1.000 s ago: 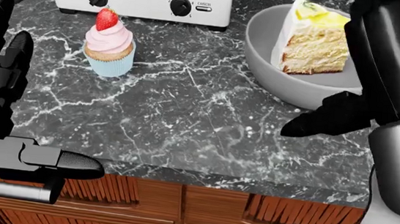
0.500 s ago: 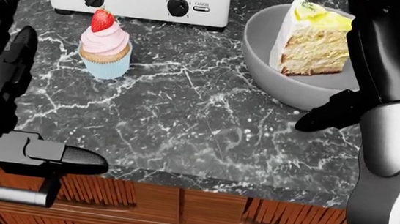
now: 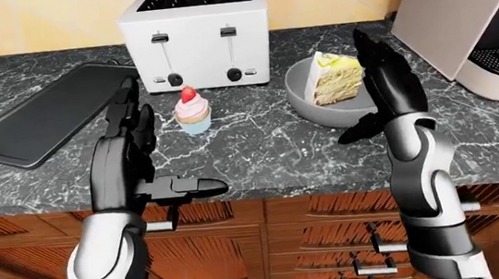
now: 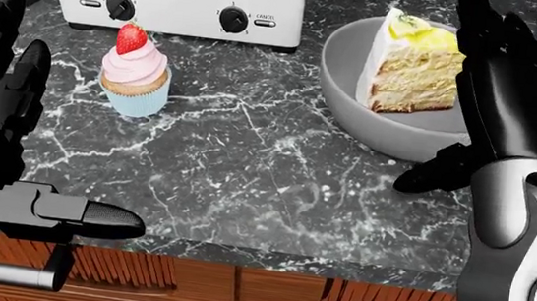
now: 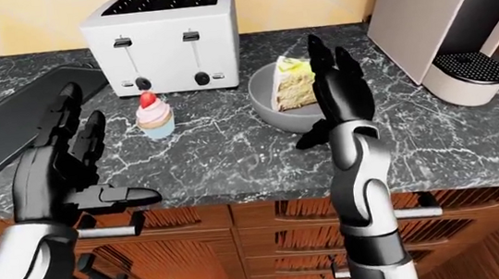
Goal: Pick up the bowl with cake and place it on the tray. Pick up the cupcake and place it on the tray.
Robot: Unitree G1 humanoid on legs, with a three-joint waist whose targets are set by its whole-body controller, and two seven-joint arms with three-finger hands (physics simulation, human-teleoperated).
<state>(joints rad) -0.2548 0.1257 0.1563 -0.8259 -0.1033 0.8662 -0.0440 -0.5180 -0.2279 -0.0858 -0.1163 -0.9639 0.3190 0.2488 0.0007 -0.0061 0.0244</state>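
Two robot hands hang nearest, over the table's (image 3: 261, 159) near edge: left robot hand (image 3: 125, 149) spread wide, holding nothing; right robot hand (image 4: 496, 98) likewise splayed, fingers upright just beside the bowl's right rim, contact uncertain. Bowl with cake (image 4: 403, 86) sits mid-table right, likely rigid and smooth, so a rim pinch or cupping under the wall looks safest, kept level since the soft slice could tip; cupcake (image 4: 135, 71) left of it, light, squashy — take the wrapper. Tray (image 3: 47, 115) lies farther left, toaster (image 3: 197, 33) beyond.
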